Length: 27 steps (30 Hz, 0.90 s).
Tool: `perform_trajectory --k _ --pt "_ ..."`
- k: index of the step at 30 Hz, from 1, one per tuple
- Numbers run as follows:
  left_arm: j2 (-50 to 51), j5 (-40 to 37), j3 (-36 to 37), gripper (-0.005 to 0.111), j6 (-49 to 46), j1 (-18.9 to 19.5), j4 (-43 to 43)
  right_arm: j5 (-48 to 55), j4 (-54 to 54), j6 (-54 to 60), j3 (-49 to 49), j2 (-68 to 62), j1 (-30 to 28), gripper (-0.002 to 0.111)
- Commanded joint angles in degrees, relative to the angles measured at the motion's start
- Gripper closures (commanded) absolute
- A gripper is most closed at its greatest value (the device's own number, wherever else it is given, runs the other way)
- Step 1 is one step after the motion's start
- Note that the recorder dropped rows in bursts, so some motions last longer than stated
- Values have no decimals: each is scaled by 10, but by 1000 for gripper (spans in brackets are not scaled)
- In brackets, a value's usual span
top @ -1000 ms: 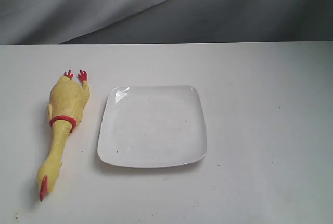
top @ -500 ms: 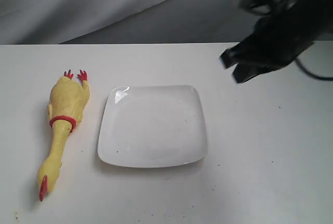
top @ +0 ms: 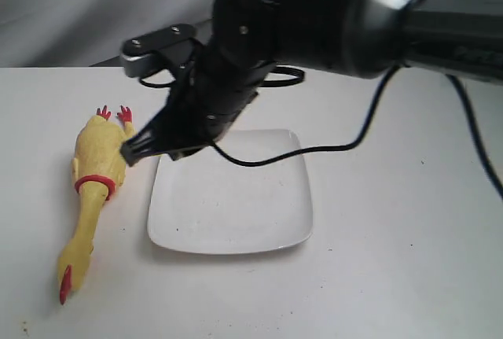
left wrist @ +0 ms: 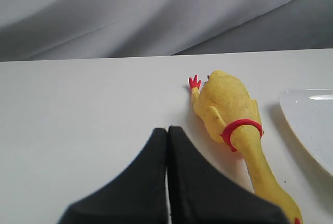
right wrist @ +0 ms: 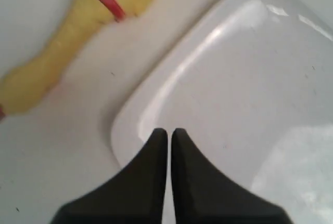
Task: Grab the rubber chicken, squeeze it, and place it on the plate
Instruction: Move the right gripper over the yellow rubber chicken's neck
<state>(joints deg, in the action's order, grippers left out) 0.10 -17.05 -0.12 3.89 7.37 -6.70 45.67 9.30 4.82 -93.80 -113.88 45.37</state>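
- The right tool reaches across the middle. Its tip is over the corner of the plate nearest the rubber chicken. Its fingers are all but pressed together, with only a sliver between them, and they carry nothing.
- The rubber chicken lies flat on the tabletop just beside the plate's left edge, feet to the far side, head to the near side.
- The left tool sits well above the table with its fingers pressed together and empty, pointing at bare tabletop beside the chicken.
- This looks like the reach for the pick, so the right tool should spread wide before it drops. That plump body won't fit a slit.
- The best bite looks to be across the plump body, since the thin neck would likely flop.
- In the exterior view the tip looks right against the body. Whether it touches or hovers above, I can't tell.
- Come down on the chicken's side of the plate so no finger catches the rim.
- The chicken looks soft, so centre the grip and close firmly.
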Motion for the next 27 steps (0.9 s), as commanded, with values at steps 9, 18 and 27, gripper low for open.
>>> perform_trajectory --k 9,18,27 --pt "-1 3 1 106 1 -3 0 154 26 -77 -396 -271 55 53" --pt "-1 3 1 106 1 -3 0 131 75 -62 -410 -339 62 53" --pt "-1 3 1 106 1 -3 0 92 106 -62 -410 -345 69 53"
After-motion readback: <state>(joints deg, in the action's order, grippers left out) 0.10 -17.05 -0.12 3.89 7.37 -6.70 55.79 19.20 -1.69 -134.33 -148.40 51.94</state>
